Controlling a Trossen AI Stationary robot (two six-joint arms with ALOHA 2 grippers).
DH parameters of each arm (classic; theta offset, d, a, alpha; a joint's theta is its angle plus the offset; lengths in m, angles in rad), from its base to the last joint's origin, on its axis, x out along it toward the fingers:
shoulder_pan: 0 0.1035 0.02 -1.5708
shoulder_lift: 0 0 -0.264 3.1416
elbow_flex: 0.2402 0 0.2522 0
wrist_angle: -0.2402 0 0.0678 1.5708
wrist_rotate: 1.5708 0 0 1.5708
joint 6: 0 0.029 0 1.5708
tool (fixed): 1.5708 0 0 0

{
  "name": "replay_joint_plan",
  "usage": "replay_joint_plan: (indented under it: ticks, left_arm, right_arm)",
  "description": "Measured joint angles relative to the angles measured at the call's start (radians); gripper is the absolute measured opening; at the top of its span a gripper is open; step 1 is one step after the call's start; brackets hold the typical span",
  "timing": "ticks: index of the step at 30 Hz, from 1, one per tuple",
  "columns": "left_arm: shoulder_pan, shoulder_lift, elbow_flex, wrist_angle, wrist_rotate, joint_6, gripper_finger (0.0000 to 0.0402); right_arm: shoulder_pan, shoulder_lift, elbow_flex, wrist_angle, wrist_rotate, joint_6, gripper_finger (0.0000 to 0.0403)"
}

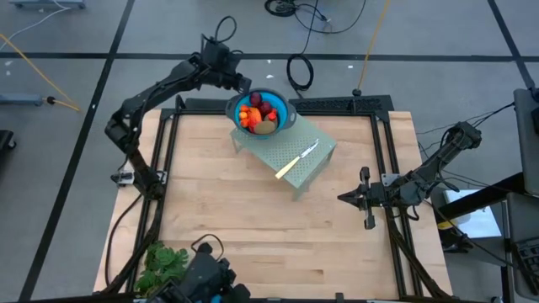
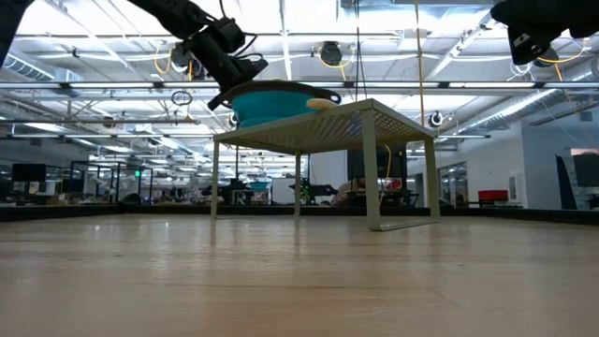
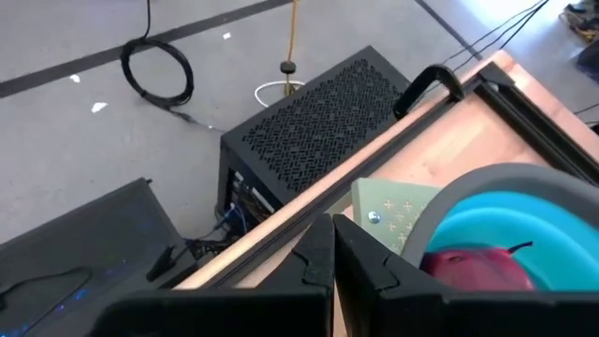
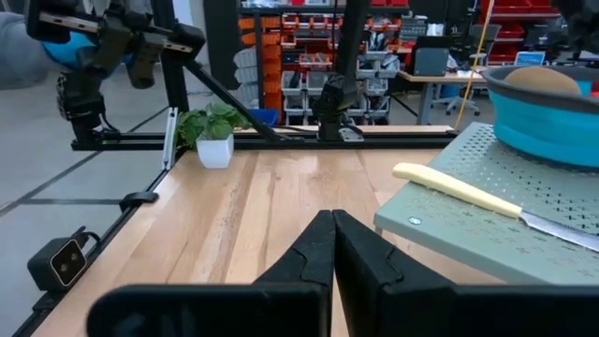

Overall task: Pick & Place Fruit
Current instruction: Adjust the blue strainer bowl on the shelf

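The left claw [image 1: 237, 91] sits clenched and empty at the far-left rim of the blue bowl [image 1: 282, 114]. The fruit [image 1: 258, 115] is all heaped inside that bowl, which stands on the far corner of the pale green perforated stand [image 1: 316, 164]. To lift a piece cleanly, that claw likely has to spread first, then come down over a top piece near the bowl's centre rather than its wall. Right of the bowl lies the yellow-handled knife [image 1: 293, 162]; steer clear of it. Farther right of the bowl, the right claw [image 1: 344, 199] waits clenched over the bench [image 1: 253, 227].
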Motion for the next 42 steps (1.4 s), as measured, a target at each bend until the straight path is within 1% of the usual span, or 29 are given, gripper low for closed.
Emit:
replay_joint_plan:
  ticks: [14,21,42]
  left_arm:
    - [-0.023,0.002,0.0,-0.055,-0.014,0.008,0.0]
    - [-0.057,0.002,0.0,-0.069,-0.061,0.017,0.0]
    - [-0.128,0.002,0.0,-0.083,-0.056,0.0,0.0]
  right_arm:
    - [0.0,0.0,0.0,0.0,-0.001,0.0,0.0]
    - [0.0,0.0,0.0,0.0,-0.001,0.0,0.0]
    - [0.0,0.0,0.0,0.0,-0.002,0.0,0.0]
